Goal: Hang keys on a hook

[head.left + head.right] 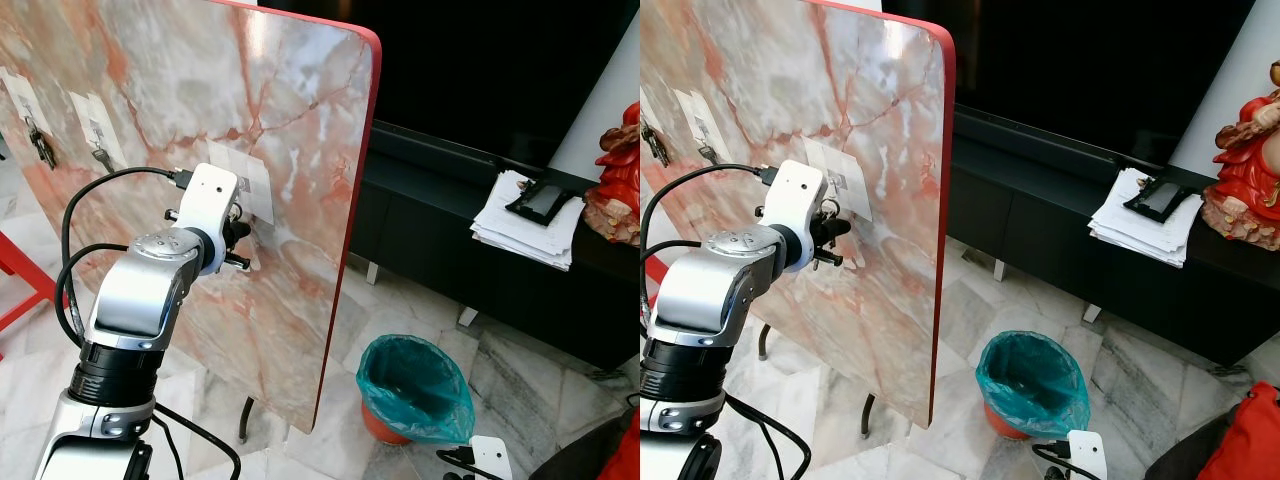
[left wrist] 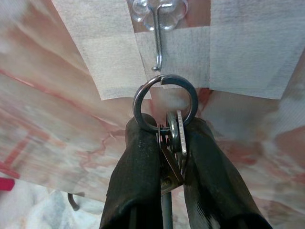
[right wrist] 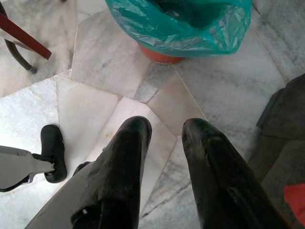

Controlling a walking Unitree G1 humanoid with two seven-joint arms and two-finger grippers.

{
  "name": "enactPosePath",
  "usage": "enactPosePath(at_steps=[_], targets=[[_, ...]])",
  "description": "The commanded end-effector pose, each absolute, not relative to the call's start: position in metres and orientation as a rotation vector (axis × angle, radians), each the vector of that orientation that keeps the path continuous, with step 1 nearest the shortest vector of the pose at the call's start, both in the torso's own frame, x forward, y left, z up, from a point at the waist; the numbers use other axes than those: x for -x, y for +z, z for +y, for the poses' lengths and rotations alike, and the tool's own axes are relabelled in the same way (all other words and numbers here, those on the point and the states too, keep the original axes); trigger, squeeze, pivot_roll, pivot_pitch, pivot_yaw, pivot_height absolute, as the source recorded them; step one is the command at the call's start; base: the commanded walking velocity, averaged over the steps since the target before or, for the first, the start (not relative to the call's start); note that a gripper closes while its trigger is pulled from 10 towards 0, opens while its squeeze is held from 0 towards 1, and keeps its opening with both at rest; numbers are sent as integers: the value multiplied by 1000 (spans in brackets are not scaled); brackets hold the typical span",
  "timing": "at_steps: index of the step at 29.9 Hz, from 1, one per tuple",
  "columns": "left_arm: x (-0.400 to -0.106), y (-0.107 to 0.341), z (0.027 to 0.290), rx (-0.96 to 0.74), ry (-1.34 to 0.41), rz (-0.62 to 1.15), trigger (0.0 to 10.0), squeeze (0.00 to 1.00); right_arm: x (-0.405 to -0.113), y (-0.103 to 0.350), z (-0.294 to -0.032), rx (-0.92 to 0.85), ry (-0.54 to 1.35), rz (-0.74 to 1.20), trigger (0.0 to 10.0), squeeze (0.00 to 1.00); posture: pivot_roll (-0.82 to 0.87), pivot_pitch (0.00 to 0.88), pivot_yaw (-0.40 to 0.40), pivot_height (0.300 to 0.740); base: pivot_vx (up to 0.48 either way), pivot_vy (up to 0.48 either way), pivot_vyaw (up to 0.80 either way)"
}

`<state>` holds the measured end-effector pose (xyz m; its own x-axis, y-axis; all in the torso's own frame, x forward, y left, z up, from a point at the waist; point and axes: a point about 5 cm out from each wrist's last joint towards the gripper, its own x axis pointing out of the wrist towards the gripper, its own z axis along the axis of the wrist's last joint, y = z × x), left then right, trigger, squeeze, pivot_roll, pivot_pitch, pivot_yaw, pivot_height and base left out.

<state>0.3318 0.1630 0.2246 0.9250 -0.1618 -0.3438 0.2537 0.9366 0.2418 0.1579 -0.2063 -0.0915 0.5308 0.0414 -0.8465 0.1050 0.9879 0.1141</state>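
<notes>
Marble board [image 1: 200,90] stands upright w/ the L gripper [image 2: 167,143] right up against it, fingers pinched on the keys [image 2: 172,138], ring [image 2: 164,101] sticking out just below the clear hook [image 2: 158,33] and not yet on it. Step looks like final approach: next needs the ring lifted over the hook tip, then let go. R gripper [image 3: 164,129] hangs idle by the floor, jaws apart & holding nothing, near the bin [image 1: 415,388], teal liner, contents can't tell.
</notes>
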Motion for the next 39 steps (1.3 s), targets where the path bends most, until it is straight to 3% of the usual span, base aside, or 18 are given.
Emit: enactPosePath(at_steps=[1, 39], targets=[[-335, 233, 165, -265, -224, 306, 10000, 0, -158, -91, -209, -164, -52, 1009, 10000, 0, 4, 0, -85, 740, 0, 0, 0], [-342, 247, 156, -322, -345, 294, 10000, 0, -157, -91, -209, -169, -50, 1011, 10000, 0, 3, 0, -82, 740, 0, 0, 0]])
